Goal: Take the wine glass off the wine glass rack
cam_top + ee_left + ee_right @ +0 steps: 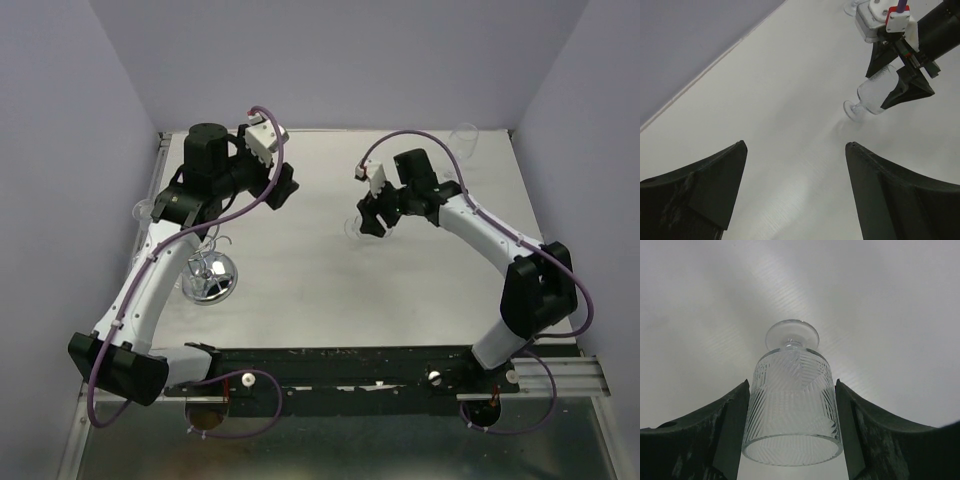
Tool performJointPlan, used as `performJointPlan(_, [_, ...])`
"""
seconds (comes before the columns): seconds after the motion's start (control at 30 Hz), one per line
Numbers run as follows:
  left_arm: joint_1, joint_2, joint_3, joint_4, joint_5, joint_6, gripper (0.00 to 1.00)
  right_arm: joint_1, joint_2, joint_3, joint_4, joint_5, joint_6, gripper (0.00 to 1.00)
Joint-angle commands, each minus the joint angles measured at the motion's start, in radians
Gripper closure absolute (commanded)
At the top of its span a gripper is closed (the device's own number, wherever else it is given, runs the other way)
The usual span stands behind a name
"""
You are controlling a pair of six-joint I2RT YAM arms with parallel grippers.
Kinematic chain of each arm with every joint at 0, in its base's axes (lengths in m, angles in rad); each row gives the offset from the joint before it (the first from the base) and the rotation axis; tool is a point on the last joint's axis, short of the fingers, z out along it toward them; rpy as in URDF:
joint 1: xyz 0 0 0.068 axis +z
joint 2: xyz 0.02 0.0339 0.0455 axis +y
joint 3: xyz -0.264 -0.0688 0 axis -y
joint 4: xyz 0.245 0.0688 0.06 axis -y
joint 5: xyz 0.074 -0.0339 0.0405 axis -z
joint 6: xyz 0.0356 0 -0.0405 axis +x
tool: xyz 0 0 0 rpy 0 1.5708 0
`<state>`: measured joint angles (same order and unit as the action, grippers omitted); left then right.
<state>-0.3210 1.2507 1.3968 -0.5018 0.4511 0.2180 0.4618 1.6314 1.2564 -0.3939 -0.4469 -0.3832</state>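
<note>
Right wrist view shows the right gripper (pixel 791 385) pinching the wine glass (pixel 792 410) by its cup, one finger on each side. The round foot of the glass points at the white table (pixel 700 300). The glass is off the wine glass rack (pixel 208 277), which stands well apart, by the left arm. The left gripper (pixel 796 145) is spread wide with nothing in it.

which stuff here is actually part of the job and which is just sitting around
Part of the job:
- wine glass, clamped in the right gripper
- wine glass rack, chrome, on the left

Just lying about:
- second clear glass, far right corner
- left gripper, open and empty
</note>
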Motion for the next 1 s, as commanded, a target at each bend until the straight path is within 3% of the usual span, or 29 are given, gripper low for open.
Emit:
performJointPlan(0.0, [-0.018, 0.016, -0.007, 0.065, 0.031, 0.024, 0.04, -0.008, -0.004, 0.118, -0.282, 0.028, -0.218, 0.99])
performJointPlan(0.17, [-0.02, 0.024, -0.022, 0.092, 0.012, 0.029, 0.04, -0.008, 0.126, 0.355, -0.722, 0.071, -0.416, 0.99])
performJointPlan(0.33, [-0.021, 0.024, -0.038, 0.117, 0.02, 0.011, 0.03, -0.008, 0.3, 0.549, -1.022, 0.238, -0.415, 0.99])
performJointPlan(0.6, [-0.03, 0.009, -0.073, 0.143, 0.014, -0.006, 0.03, -0.008, 0.35, 0.655, -0.996, 0.361, -0.359, 0.99])
performJointPlan(0.97, [-0.039, 0.01, -0.085, 0.163, 0.011, -0.088, 0.04, -0.006, 0.374, 0.552, -0.815, 0.442, -0.309, 0.99])
